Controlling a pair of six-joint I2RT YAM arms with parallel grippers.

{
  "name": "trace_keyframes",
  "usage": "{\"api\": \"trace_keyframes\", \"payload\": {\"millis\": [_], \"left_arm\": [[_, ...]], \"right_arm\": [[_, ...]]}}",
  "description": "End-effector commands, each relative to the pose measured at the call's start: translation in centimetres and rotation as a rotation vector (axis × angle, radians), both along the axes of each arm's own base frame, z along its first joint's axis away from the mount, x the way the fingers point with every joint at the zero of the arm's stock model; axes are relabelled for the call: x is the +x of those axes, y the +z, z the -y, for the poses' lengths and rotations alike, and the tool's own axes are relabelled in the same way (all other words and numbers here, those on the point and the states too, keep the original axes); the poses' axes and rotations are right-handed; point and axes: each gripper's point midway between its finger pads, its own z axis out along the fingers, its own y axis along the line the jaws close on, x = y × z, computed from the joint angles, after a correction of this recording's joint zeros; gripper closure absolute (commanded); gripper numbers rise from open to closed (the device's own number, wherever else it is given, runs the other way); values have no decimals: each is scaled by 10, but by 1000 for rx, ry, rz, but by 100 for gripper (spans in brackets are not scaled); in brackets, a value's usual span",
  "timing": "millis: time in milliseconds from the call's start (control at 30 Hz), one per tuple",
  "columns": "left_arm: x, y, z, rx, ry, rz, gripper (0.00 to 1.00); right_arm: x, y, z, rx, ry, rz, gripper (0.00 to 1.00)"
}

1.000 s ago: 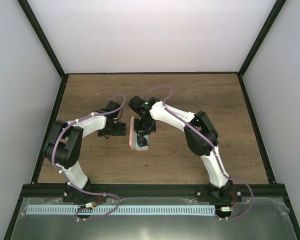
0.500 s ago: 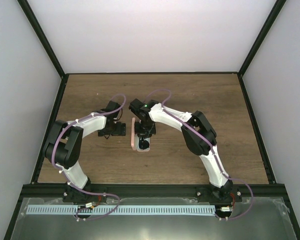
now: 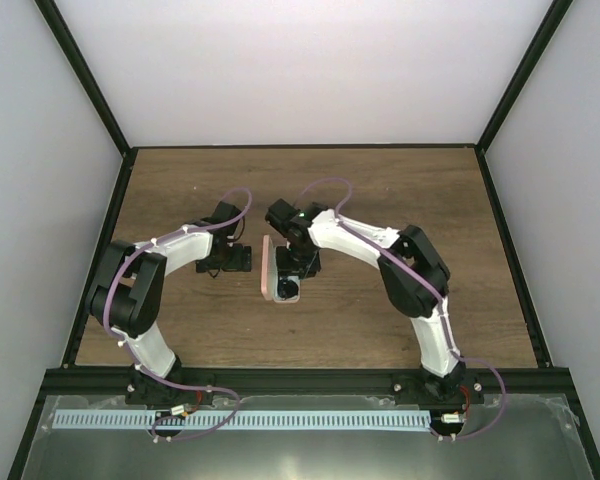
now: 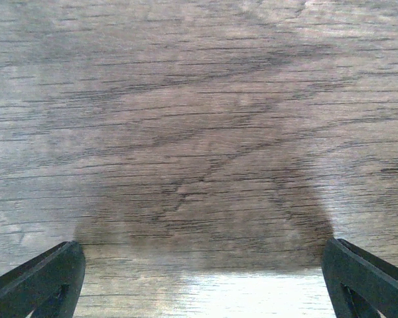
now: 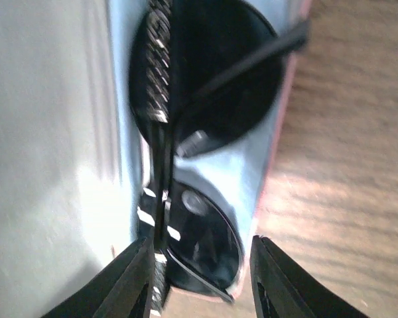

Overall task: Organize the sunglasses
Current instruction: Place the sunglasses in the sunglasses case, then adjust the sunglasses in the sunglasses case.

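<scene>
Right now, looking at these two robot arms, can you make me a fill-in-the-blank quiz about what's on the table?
1. The sunglasses lie in an open ___ case.
2. Between the sunglasses and the case lies a light ___ cloth.
3. The hand right above the sunglasses belongs to the ___ arm.
4. The left hand, open over the bare wooden table, holds ___.

Missing words: pink; blue; right; nothing.

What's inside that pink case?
The sunglasses lie in the pink case on a light blue cloth. Anything beneath the cloth is covered; from above, the right gripper hides the case's far end.
</scene>
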Motion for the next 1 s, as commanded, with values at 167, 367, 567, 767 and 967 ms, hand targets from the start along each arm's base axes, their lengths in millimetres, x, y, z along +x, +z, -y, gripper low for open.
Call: {"api": "trace_keyframes", "payload": {"millis": [167, 367, 567, 767, 967], "left_arm": [[2, -5, 3, -13, 0, -5, 0], [-1, -4, 1, -9, 2, -8, 0], [-6, -4, -3, 11, -4, -14, 0], [-5, -3, -4, 19, -6, -16, 0], [0, 4, -3, 23, -17, -5, 0]], "right_arm": [[-24, 18, 6, 106, 21, 16, 84], [-29, 7, 2, 117, 38, -21, 97], [-31, -7, -1, 123, 48, -45, 99], [-32, -18, 0, 107, 48, -58, 99], [-30, -25, 0, 92, 49, -58, 98]]}}
